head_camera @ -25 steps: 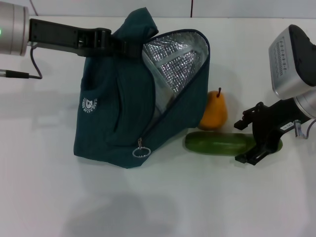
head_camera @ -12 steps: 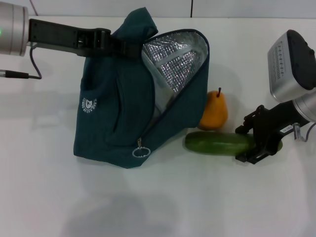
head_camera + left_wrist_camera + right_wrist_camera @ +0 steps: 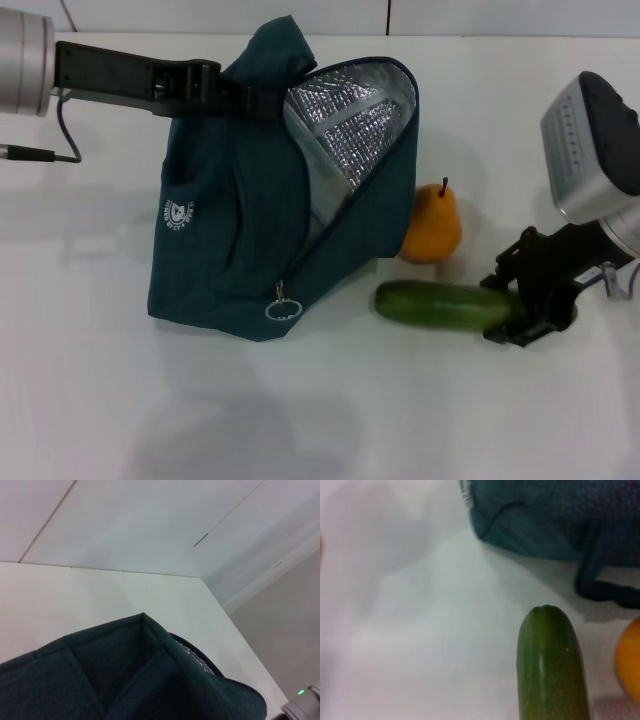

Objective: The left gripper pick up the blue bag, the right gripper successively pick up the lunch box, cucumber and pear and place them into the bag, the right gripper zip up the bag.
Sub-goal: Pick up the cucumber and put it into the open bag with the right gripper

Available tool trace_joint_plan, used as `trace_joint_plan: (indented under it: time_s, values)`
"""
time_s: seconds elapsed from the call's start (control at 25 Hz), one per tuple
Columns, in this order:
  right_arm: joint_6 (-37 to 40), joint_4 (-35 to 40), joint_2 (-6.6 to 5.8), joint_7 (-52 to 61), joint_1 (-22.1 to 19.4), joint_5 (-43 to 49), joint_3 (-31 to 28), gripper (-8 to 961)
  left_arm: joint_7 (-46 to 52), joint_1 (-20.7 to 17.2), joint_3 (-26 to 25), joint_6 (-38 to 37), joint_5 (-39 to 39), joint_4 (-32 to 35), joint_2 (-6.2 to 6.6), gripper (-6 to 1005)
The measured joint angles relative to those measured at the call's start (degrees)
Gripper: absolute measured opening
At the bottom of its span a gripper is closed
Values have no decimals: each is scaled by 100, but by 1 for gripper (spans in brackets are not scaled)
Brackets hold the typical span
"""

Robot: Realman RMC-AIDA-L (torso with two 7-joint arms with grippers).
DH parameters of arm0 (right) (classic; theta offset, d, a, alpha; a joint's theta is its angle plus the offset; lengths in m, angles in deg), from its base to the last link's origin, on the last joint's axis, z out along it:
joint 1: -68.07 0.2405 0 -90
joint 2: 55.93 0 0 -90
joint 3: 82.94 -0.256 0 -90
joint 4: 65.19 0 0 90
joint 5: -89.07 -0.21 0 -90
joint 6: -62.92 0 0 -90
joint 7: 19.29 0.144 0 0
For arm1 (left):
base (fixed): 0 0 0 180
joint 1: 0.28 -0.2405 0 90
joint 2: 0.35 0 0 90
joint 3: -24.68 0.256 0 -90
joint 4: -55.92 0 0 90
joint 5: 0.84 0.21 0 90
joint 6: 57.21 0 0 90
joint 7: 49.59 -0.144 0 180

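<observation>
We saw the smooth, dark green cucumber (image 3: 445, 304) lying on the white table (image 3: 320, 420), its right end clenched between the fingers of the right gripper (image 3: 535, 300). Just behind it sat the rounded orange pear (image 3: 434, 226), touching the blue bag (image 3: 260, 210), whose crinkled foil lining gaped open. The left gripper (image 3: 235, 90) clutched the bag's fabric top.

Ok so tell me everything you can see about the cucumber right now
The cucumber is long, smooth and dark green with a slight sheen and a rounded free end. It lies flat on the white table, lengthwise across the robot's front, just in front of the pear and to the right of the blue bag, touching neither as far as the head view shows. The right gripper is closed on its right end.
</observation>
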Motion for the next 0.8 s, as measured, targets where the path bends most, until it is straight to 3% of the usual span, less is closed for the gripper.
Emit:
trace_joint_plan:
  time_s: [0.32,0.52,0.56,0.8]
  values:
    - [1981,876,-5,21,-267,-195,-356,567,6,-16,-8,-10,-8,9,8,44]
    - [2463,928,-29,-14,-408,-828,-998,567,11,-17,-9,-10,-36,9,-2,44]
    - [2677,868,-44,-40,-459,-1232,-1632,567,11,-18,-9,-9,-37,9,-3,44]
    - [2949,268,-118,-43,-471,-2180,-3032,567,4,-17,-9,-9,-41,3,-7,44]
